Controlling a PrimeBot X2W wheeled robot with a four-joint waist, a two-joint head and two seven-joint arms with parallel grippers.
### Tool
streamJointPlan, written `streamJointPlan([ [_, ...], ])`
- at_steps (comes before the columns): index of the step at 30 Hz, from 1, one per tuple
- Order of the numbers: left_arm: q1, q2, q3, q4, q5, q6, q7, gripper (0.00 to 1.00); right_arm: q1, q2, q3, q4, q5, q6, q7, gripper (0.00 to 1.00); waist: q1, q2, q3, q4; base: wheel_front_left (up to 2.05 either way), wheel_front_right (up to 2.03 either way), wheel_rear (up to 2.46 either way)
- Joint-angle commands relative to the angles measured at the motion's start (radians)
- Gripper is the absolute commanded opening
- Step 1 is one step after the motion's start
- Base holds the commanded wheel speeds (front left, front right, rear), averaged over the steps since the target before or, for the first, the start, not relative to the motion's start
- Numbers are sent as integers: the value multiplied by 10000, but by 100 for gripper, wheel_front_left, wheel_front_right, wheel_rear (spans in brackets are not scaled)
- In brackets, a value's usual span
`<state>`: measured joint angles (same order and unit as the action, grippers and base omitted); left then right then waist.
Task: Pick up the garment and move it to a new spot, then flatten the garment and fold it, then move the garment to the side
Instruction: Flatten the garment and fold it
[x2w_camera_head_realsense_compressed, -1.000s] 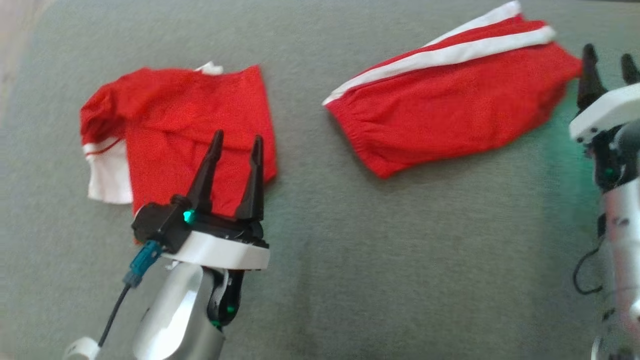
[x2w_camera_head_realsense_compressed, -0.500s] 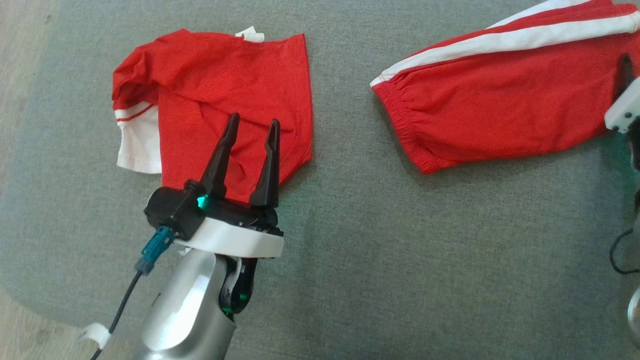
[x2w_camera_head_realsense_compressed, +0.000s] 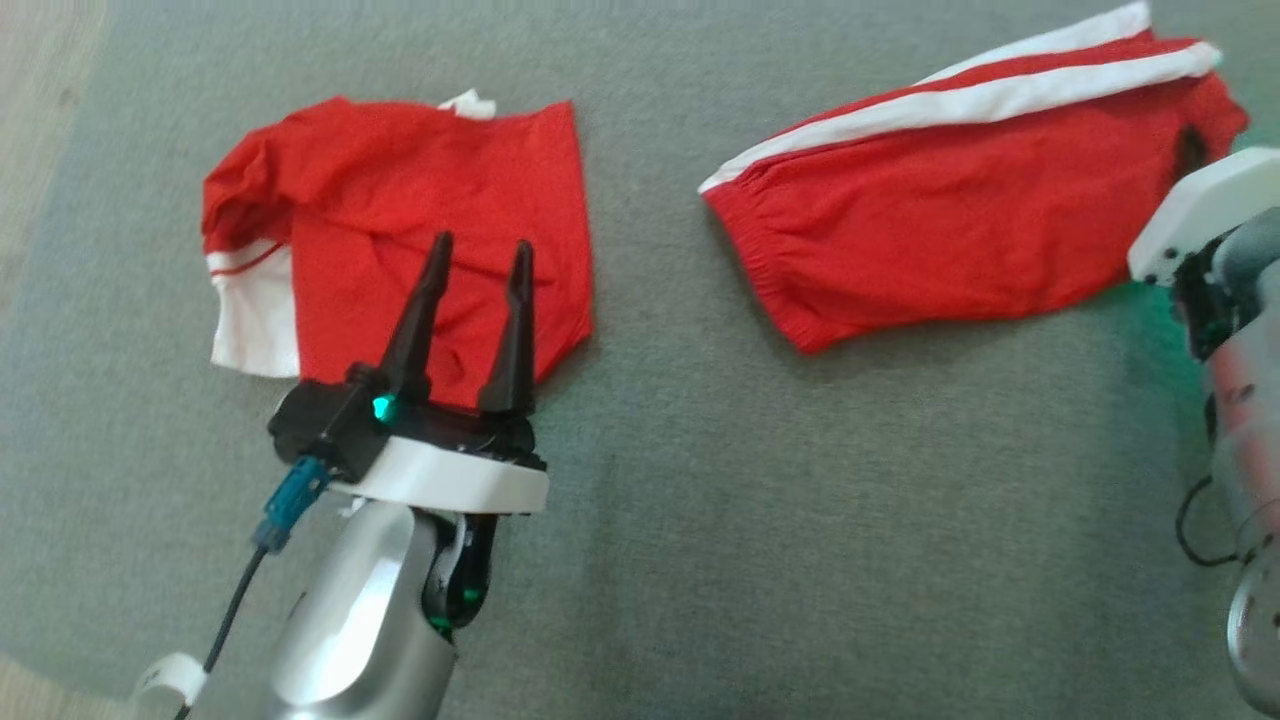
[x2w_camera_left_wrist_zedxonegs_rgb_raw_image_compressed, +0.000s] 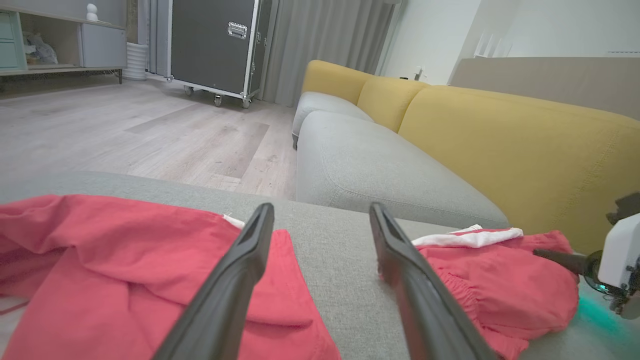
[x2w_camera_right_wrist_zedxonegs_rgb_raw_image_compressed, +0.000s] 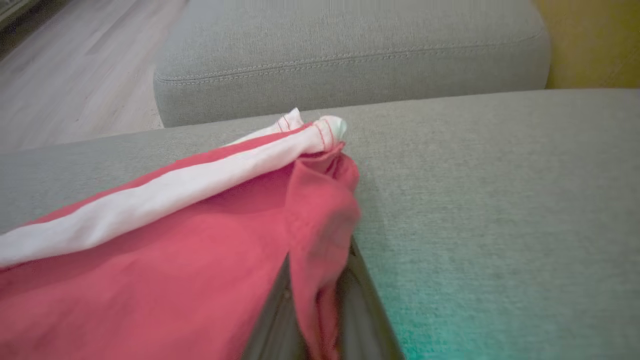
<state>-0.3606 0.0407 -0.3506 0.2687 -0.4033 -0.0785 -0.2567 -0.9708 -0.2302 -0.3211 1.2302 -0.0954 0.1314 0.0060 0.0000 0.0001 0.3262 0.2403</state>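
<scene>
Right gripper (x2w_camera_right_wrist_zedxonegs_rgb_raw_image_compressed: 319, 280) pinches the right end of the shorts (x2w_camera_head_realsense_compressed: 950, 230) lying on the cushion (x2w_camera_head_realsense_compressed: 700, 560); their length runs leftward from it; left gripper (x2w_camera_head_realsense_compressed: 478, 255), fingers spread, hovers over the shirt (x2w_camera_head_realsense_compressed: 420, 220).

No writing, brand or number can be read from where I stand. The small white tag (x2w_camera_head_realsense_compressed: 468, 103) at the far edge of the left red garment (x2w_camera_head_realsense_compressed: 420, 250) is too blurred to make out. The white-striped red shorts (x2w_camera_head_realsense_compressed: 950, 240) on the right show only plain cloth.

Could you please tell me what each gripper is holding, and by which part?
Right gripper pinches the red shorts by their hem edge; left gripper, open, holds nothing.
</scene>
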Motion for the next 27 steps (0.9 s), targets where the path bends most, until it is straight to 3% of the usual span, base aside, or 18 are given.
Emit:
streamJointPlan([
  [1,2,95,359,-263,72,30,-51,100,-31,74,208,-229,72,-7,-163,0,0,-1,-295,-276,0,0,0],
  [13,862,95,1020,-254,288,-108,-51,100,1517,-386,614,-225,1879,-7,-1199,0,0,-1,-1547,-1392,0,0,0],
  [27,1365,95,1231,-397,541,-258,-51,100,3423,-159,411,-1574,3191,-7,-2157,0,0,-1,-2020,-1945,0,0,0],
])
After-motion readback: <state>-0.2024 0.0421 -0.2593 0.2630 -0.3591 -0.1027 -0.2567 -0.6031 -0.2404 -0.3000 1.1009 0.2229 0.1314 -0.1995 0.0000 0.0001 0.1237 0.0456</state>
